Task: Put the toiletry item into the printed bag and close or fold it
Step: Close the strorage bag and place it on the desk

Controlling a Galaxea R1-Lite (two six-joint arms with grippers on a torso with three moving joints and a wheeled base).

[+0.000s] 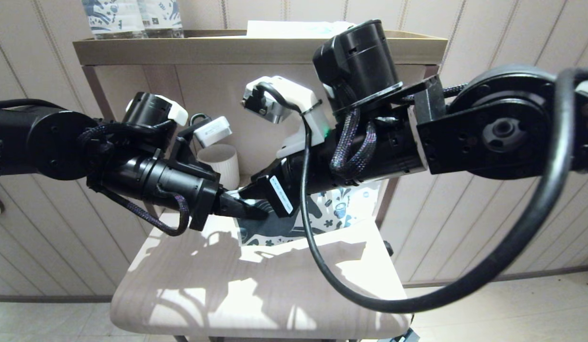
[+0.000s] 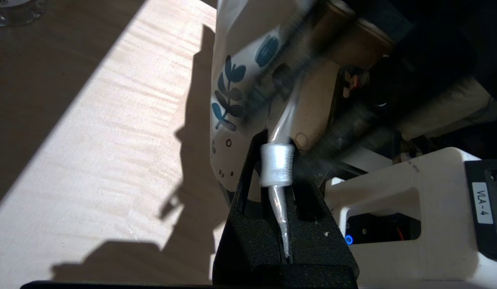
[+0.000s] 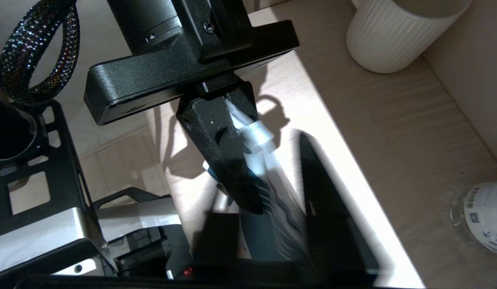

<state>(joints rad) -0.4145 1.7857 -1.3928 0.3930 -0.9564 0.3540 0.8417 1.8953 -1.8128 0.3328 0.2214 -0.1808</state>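
Observation:
The printed bag (image 1: 344,209) is a white pouch with dark teal motifs, held up edge-on above the wooden shelf (image 1: 203,285). My left gripper (image 1: 249,209) is shut on the bag's clear top strip, just behind its white slider (image 2: 276,164). The bag (image 2: 236,80) hangs away from those jaws. My right gripper (image 1: 260,187) reaches in from the right and meets the left one at the same end of the bag. In the right wrist view its fingers (image 3: 328,208) stand apart with the bag (image 3: 268,208) between them. The toiletry item is hidden in every view.
A white ribbed cup (image 1: 221,164) stands at the back of the shelf, close behind the grippers. A printed bottle (image 3: 481,216) stands further along the shelf. Above, a tray (image 1: 256,47) carries two printed bottles (image 1: 132,16) and a white packet (image 1: 294,28).

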